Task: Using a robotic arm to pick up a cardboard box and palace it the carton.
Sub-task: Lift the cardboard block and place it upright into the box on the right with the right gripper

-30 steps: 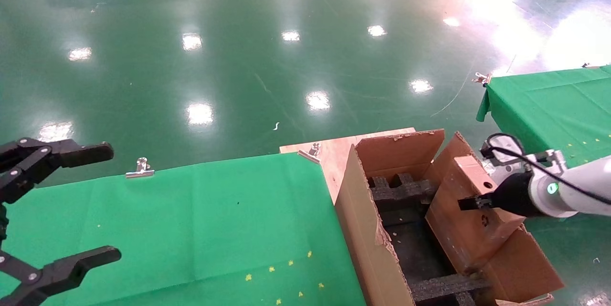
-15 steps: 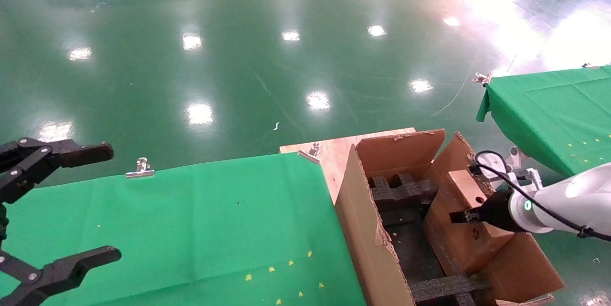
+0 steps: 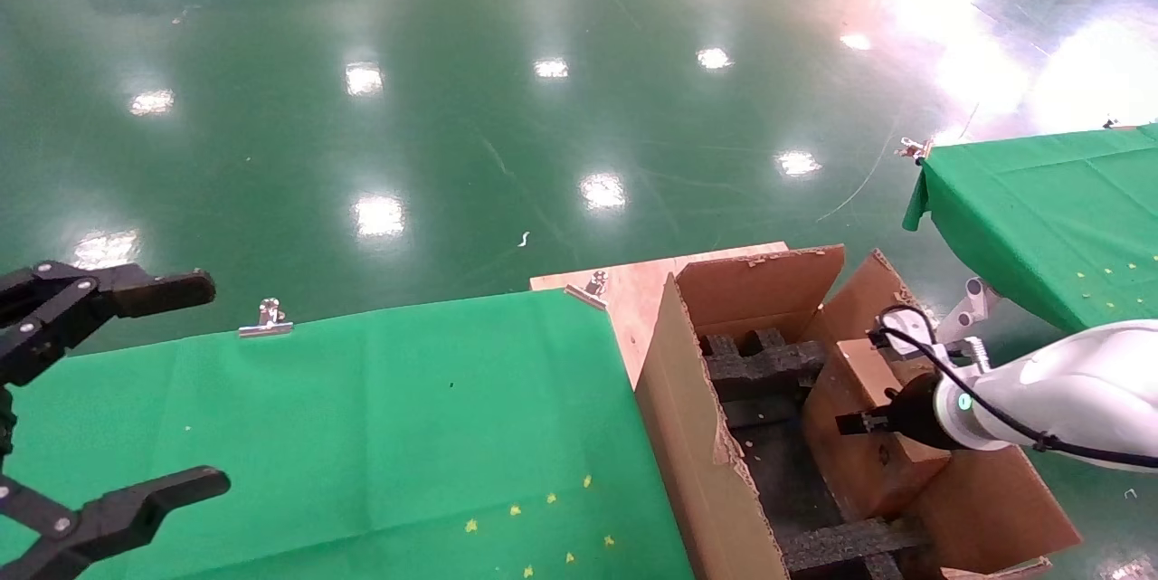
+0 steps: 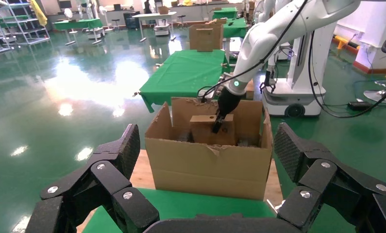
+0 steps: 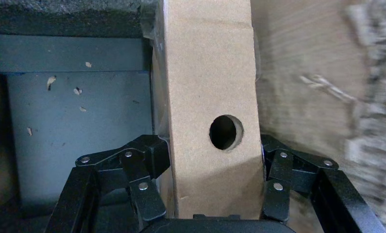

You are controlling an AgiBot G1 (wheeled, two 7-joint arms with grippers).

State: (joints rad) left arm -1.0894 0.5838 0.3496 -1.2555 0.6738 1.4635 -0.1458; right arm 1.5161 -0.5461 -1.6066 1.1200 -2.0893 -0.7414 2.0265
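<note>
The small brown cardboard box [image 3: 855, 462] with a round hole stands on edge inside the large carton [image 3: 697, 444], against its right wall. The white robotic arm [image 3: 1067, 394] reaches in from the right, and my right gripper [image 3: 868, 424] is shut on the cardboard box. In the right wrist view both black fingers [image 5: 149, 155] press the box [image 5: 208, 87] from either side, just below its hole. The left wrist view shows the carton [image 4: 208, 167] from the side, with the box [image 4: 203, 130] partly above its rim. My left gripper [image 3: 172, 390] hangs open over the green table at the left.
A green-clothed table [image 3: 362, 417] adjoins the carton, which stands on a wooden board [image 3: 633, 290]. Black foam bars [image 3: 760, 363] cross the carton's inside. A second green table [image 3: 1040, 200] is at the right. Metal clips [image 3: 265, 319] hold the cloth's edge.
The right arm has moved straight down, lowering the cardboard box deeper into the carton along its right wall. The left arm has not moved.
</note>
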